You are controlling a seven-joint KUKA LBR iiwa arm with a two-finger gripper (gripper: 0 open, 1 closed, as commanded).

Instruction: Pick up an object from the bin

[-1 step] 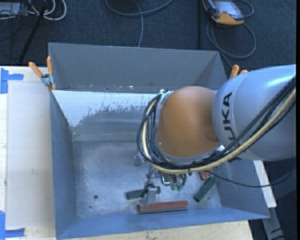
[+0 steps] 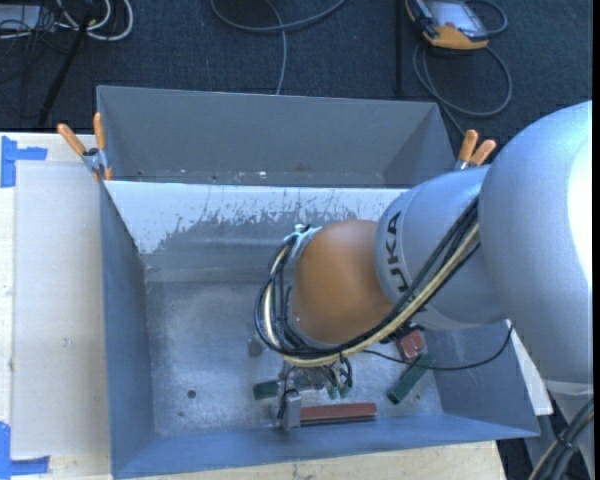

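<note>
My gripper (image 2: 292, 406) hangs low near the bin's front wall, below the arm's wrist, which hides most of it. A flat reddish-brown bar (image 2: 340, 413) lies on the floor just to its right, close against it. A small dark green piece (image 2: 267, 390) sits right beside it on the left. Whether the gripper touches either one cannot be made out.
A dark green stick (image 2: 407, 381) and a small red-brown block (image 2: 412, 344) lie to the right under the arm. A small grey bit (image 2: 252, 347) and a dark speck (image 2: 192, 395) rest on the floor to the left. The arm covers the bin's right half.
</note>
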